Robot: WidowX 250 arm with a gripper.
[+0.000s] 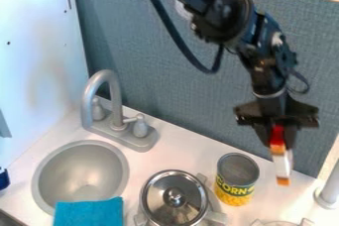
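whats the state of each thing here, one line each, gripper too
gripper: raised beside the can, jaws closed on the striped thing
striped thing: held, hanging down
can: upright, can't tell if opened
pot: covered
lid: on the pot
faucet: no water seen running
cloth: spread over the sink's near edge

The pot (152, 214) carries its lid (189, 210); the can (237, 179) stands just right of it, sink (81, 173) and cloth (89, 213) lie left, faucet (114, 116) behind left
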